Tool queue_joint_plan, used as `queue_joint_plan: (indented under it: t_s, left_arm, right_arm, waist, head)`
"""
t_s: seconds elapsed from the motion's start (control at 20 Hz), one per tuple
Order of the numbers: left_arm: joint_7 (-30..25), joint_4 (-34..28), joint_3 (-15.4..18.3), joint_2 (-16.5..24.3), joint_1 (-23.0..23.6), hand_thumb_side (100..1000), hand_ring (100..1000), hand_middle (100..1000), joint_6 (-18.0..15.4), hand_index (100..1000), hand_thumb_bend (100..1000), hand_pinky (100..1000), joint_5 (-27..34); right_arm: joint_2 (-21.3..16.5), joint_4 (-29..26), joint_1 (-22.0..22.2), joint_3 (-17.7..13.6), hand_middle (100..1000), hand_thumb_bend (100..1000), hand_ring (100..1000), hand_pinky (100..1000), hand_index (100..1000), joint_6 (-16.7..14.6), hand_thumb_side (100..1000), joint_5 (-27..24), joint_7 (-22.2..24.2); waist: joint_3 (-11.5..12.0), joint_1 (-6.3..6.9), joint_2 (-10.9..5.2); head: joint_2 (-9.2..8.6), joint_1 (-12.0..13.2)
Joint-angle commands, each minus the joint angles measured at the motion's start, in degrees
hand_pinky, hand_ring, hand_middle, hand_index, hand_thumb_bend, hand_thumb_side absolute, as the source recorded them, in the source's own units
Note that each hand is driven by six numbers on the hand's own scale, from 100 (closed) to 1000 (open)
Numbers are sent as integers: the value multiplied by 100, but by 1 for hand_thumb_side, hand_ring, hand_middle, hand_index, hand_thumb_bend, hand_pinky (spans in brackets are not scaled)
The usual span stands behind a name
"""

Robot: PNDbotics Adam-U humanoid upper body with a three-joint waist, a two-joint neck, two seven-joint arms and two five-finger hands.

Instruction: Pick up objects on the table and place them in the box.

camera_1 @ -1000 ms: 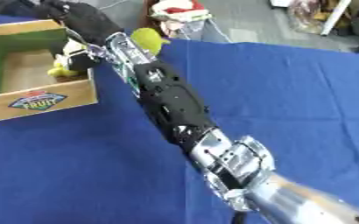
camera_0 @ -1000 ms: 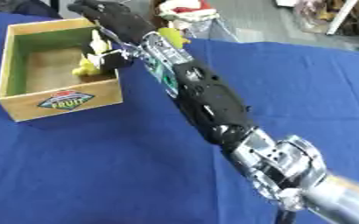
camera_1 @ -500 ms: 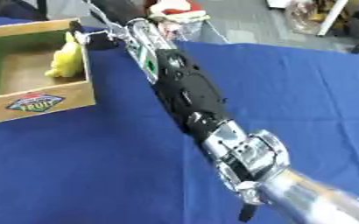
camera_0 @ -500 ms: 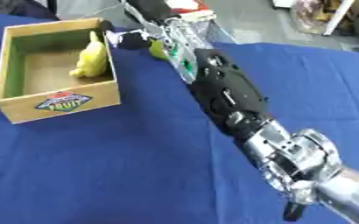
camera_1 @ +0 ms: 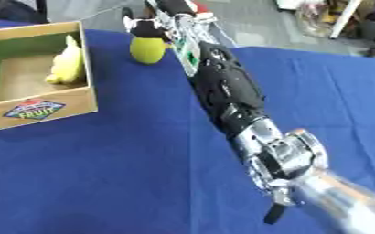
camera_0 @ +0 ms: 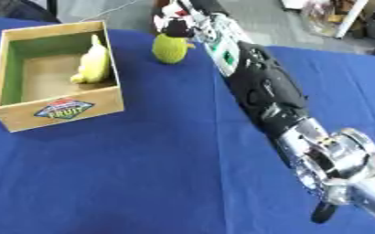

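Observation:
A wooden box (camera_0: 59, 112) with a green inside and a fruit label stands at the left. A yellow banana-like fruit (camera_0: 93, 64) lies in it against the right wall. To the box's right, a yellow-green round fruit (camera_0: 171, 48) stands on the blue cloth. My right arm (camera_0: 259, 87) stretches from the lower right to the far edge. Its hand (camera_0: 174, 23) hangs just over the top of the yellow-green fruit, fingers relaxed and open, holding nothing. Whether it touches the fruit I cannot tell. My left hand shows in no view.
A blue cloth (camera_0: 126, 178) covers the table. Beyond its far edge lie grey floor, a red and white object (camera_1: 197, 8) behind the hand, and clutter at the upper right (camera_0: 334, 18).
The right hand has left the yellow fruit lying in the box and drawn back rightward, out of the box, to above the yellow-green fruit. The view has also shifted.

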Motion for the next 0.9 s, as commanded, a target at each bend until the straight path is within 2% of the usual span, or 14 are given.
queue_joint_plan:
  t_s: [0.05,0.4,0.65,0.9]
  left_arm:
    - [-21,-64,45,82,-29,335,571,551,-11,752,456,486,-27]
    - [-28,-69,55,77,-29,335,570,550,-18,752,457,485,-26]
    - [-40,-70,53,70,-30,335,570,550,-22,753,459,484,-26]
    - [-48,-70,50,63,-33,336,570,550,-26,753,461,484,-23]
  right_arm:
    - [-227,237,-73,-124,904,100,846,826,964,63,426,97,-123]
    - [-268,804,27,-214,885,100,842,823,961,165,460,241,-240]
    - [-242,913,53,-213,872,100,836,819,950,197,433,269,-278]
    - [-184,973,89,-204,849,100,834,819,939,179,473,253,-218]
  waist:
    - [-16,53,-90]
    - [-4,79,-60]
    - [7,93,-37]
    - [21,101,-26]
  head:
    - [-84,28]
    - [-127,29]
    - [-145,13]
    - [-142,-7]
